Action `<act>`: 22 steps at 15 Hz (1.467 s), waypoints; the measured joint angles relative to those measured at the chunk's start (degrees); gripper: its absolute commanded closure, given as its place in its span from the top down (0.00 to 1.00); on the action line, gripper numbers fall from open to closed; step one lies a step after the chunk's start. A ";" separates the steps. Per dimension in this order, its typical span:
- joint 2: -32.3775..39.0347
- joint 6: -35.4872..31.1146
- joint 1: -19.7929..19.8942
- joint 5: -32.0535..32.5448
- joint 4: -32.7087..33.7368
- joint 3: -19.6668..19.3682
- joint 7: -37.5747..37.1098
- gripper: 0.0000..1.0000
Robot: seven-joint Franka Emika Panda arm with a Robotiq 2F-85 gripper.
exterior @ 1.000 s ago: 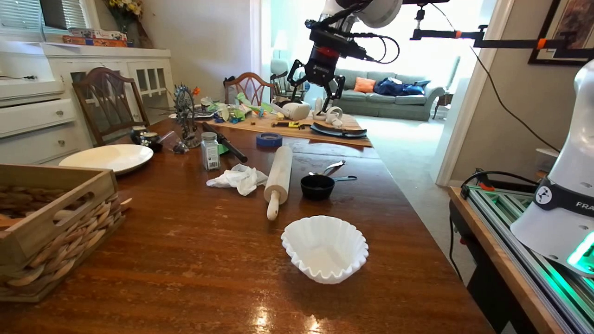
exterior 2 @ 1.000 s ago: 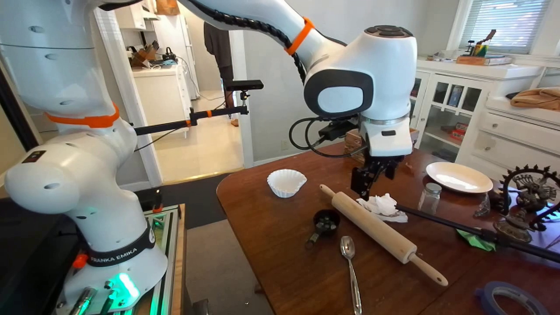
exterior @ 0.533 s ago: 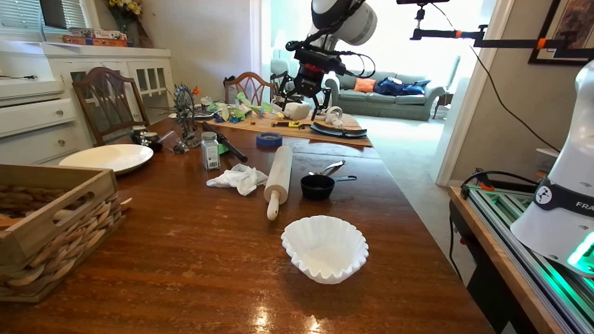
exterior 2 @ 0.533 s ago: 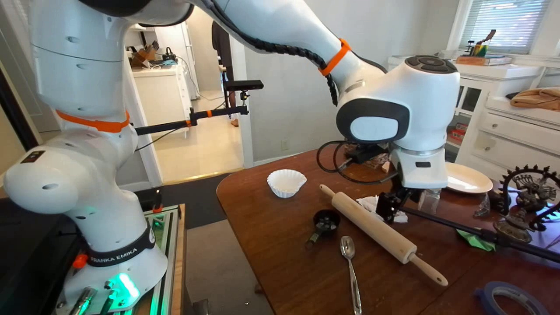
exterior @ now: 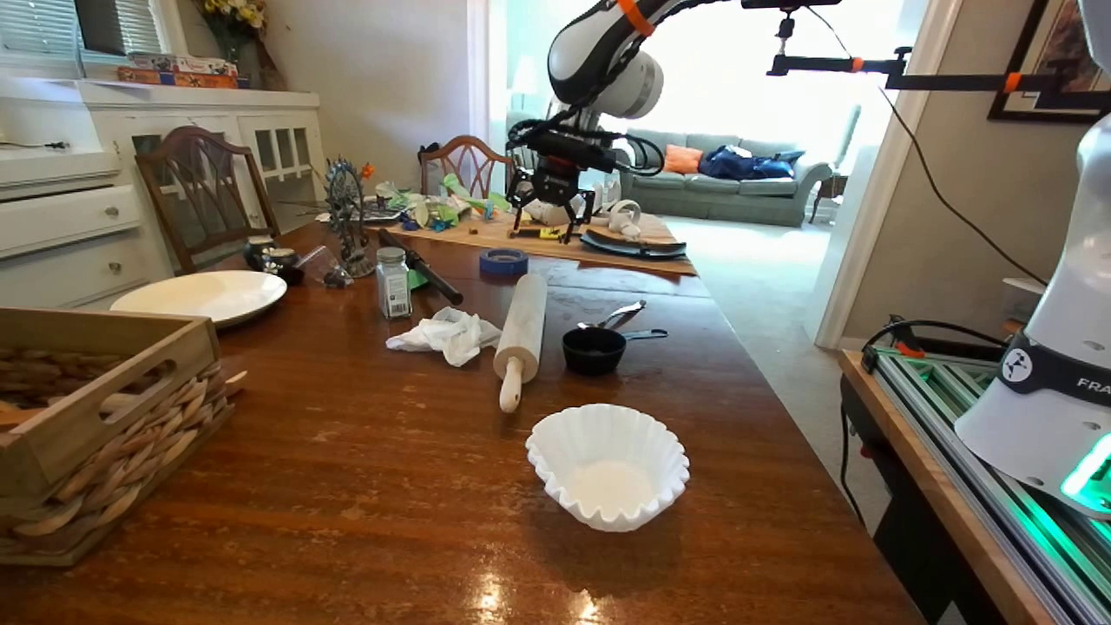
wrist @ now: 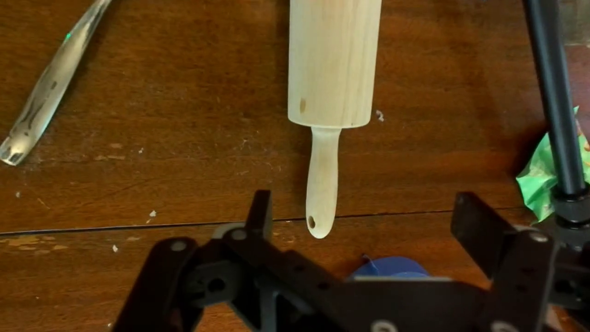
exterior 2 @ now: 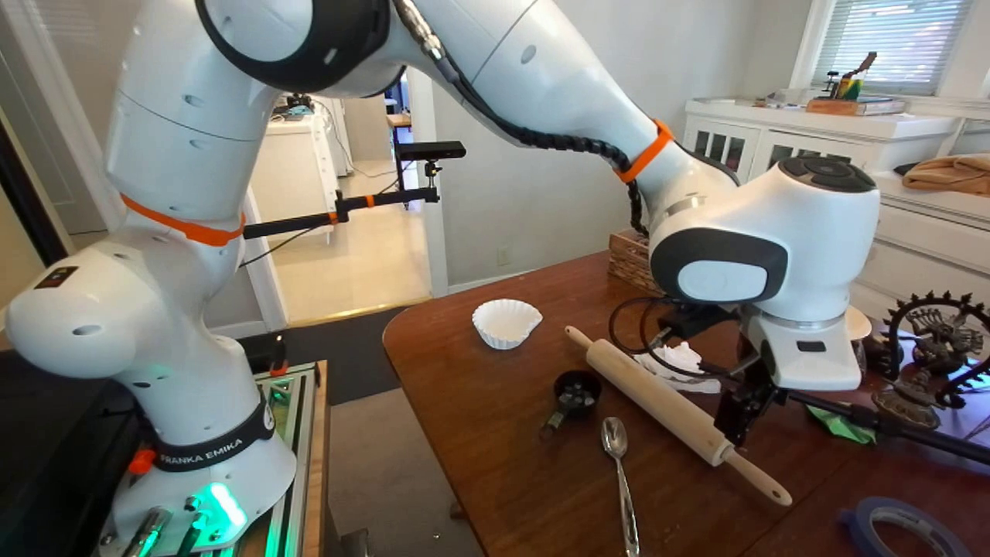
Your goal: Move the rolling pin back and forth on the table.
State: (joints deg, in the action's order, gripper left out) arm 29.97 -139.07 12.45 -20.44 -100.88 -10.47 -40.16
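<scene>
So in an exterior view the tool (exterior: 543,233) hangs above the tabletop (exterior: 373,495), out past the far end of the rolling pin (exterior: 523,323) in the picture, and it's spread pretty wide. The pin lies flat, pointing away from the camera, with a crumpled white wad (exterior: 451,335) just beside it (paper or cloth, can't tell) and a small black cup (exterior: 594,351) near it on the picture's right. A roll of blue tape (exterior: 503,262) is near the pin's far end, a white fluted bowl (exterior: 608,469) sits closer to the camera, and there's a woven basket (exterior: 191,347) with a wooden frame over at the left edge. Then in an exterior view the pin runs at a slant and the tool hangs by the pin's lower handle (exterior 2: 758,477), covering a bit of the pin; can't tell from here how wide it is or whether they touch. A metal spoon (exterior 2: 622,476) lies near the pin too, on the cup's side of it. Wrist view's the clearest: fingers (wrist: 259,212) wide apart, the handle's tip showing between them, closer to the one on the picture's left, with tabletop wood visible on both sides of it. A black rod (wrist: 555,97) runs down the right side across a crumpled green scrap (wrist: 537,180), and the tape pokes out, mostly hidden behind the tool.
</scene>
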 measured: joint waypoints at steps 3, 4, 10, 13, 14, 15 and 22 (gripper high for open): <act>4.38 1.22 0.31 0.08 4.03 -0.21 0.00 0.90; 5.72 1.71 0.34 0.10 5.28 -0.30 0.00 0.89; 12.21 5.44 0.52 0.70 11.52 -0.77 -0.01 0.59; 14.26 6.95 0.53 1.27 13.72 -1.28 -0.05 0.43; 14.79 7.21 0.53 1.50 14.31 -1.44 -0.06 0.44; 15.27 7.40 0.53 1.65 14.87 -1.59 -0.08 0.39; 17.65 7.43 0.51 1.69 17.85 -1.93 -1.17 0.02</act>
State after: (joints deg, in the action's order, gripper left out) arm 47.62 -131.64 12.96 -18.75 -83.03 -12.40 -41.33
